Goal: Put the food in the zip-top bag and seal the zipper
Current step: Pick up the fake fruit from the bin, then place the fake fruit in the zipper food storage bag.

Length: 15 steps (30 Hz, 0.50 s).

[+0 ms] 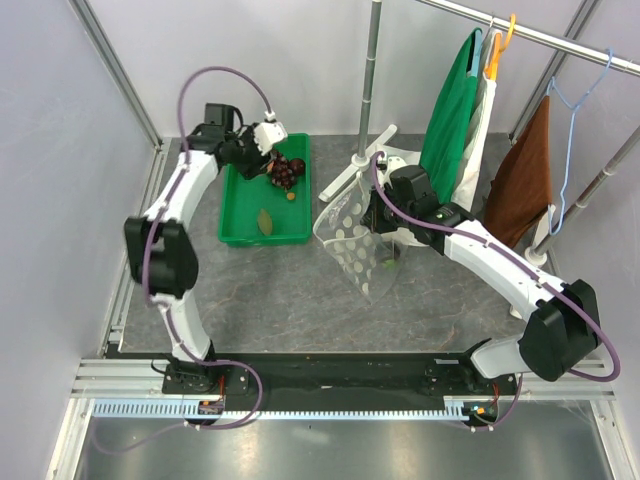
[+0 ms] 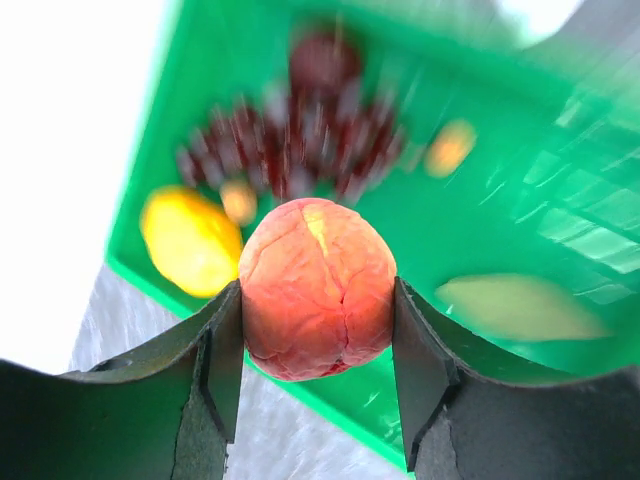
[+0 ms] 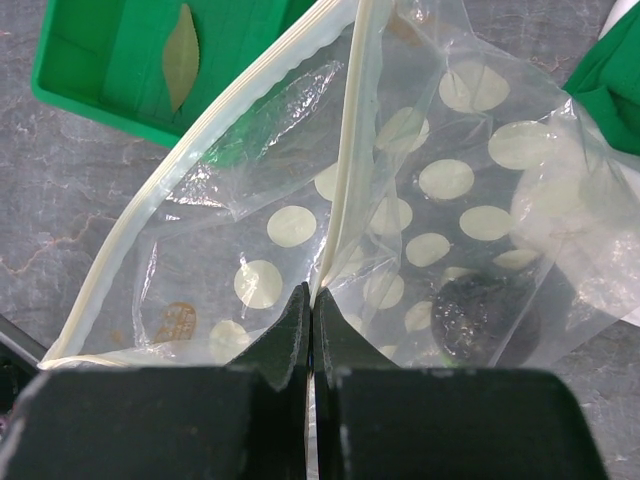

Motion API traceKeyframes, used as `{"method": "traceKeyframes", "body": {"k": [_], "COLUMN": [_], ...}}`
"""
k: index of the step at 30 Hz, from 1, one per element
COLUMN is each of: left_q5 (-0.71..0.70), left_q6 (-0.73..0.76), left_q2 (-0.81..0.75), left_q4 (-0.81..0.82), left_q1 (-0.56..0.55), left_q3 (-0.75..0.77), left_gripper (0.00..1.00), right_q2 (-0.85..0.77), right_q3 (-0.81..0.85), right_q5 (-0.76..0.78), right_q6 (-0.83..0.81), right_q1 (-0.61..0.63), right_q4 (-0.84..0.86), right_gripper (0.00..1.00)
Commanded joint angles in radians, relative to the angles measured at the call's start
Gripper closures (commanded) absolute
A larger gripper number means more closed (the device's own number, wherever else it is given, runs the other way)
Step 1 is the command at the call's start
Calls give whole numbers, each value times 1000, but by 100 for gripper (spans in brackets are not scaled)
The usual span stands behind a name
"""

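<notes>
In the left wrist view a red-yellow peach (image 2: 318, 290) sits between the two fingers of my left gripper (image 2: 318, 305), both pads pressed to its sides, above the near rim of the green tray (image 2: 560, 200). Behind it in the tray lie the lemon (image 2: 190, 240) and the dark grape bunch (image 2: 300, 140), both blurred. My left gripper (image 1: 268, 138) hangs over the tray's far end. My right gripper (image 3: 313, 300) is shut on the white zipper (image 3: 345, 170) of the dotted zip-top bag (image 3: 450, 180), holding its mouth open. A dark plum (image 3: 485, 310) lies inside the bag (image 1: 352, 250).
A pale leaf (image 1: 265, 220) and a small orange piece (image 1: 290, 196) also lie in the tray (image 1: 240, 215). A clothes rail at the back right carries a green and white garment (image 1: 455, 110) and a brown cloth (image 1: 525, 180). A pole stand (image 1: 370, 80) rises behind the bag.
</notes>
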Motion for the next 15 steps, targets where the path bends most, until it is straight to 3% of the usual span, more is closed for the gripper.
{"method": "traceKeyframes", "body": {"k": [1,5,10,15], "left_q5": [458,648,656,656], "left_q6": [-263,-413,-562,-717], "left_q2": [-293,-445,-468,-410], "left_q4": [-23,-1,83,166], "left_q1": [-8,-63,-230,-307], "left_q3": [-60,-144,-213,-256], "left_gripper": [60,60,60,59], "right_q2": [-29,-41,-54,-83], "right_q3": [15,4,7,20], "right_q5": [-38,-53,-73,-78], "right_q6": [30,49,58,62], "right_q1": [-4,-4,-10,-23], "right_q4": [5,4,4,-9], "right_gripper": [100,100,100,100]}}
